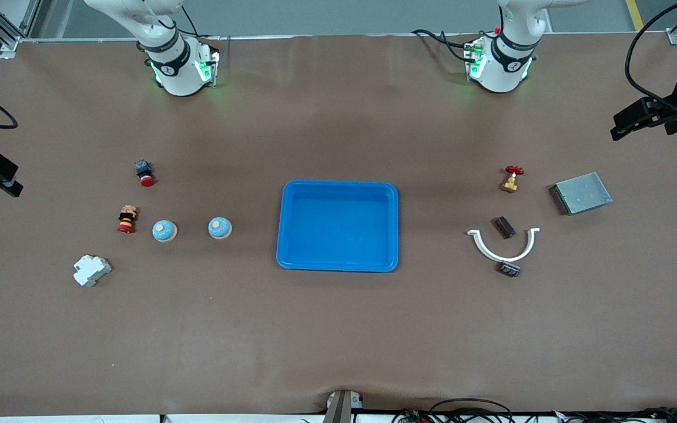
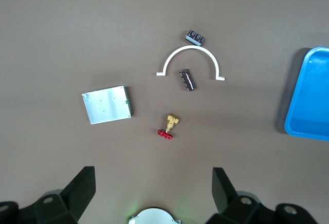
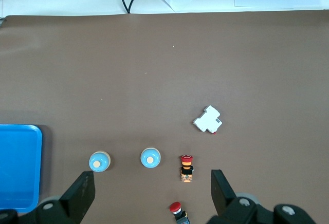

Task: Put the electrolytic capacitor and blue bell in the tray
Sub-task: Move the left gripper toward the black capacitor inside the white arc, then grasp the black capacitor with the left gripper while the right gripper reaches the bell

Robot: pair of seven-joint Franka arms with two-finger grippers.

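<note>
Both claws parked high at frame edges, nothing held: left gripper (image 2: pixel 154 188) jaws apart over valve cluster, right gripper (image 3: pixel 152 193) jaws apart over bell cluster. Near to far, front view: small black part (image 1: pixel 509 269) lower right; white arc bracket (image 1: pixel 503 245); tray (image 1: pixel 338 263) centre, empty; two blue bells (image 1: pixel 164 231) (image 1: pixel 220 228) mid left; electrolytic capacitor (image 1: pixel 504 227) inside arc. Step: pre-grasp, nothing placed. Next: left arm descends on capacitor, avoiding bracket; right takes a bell.
</note>
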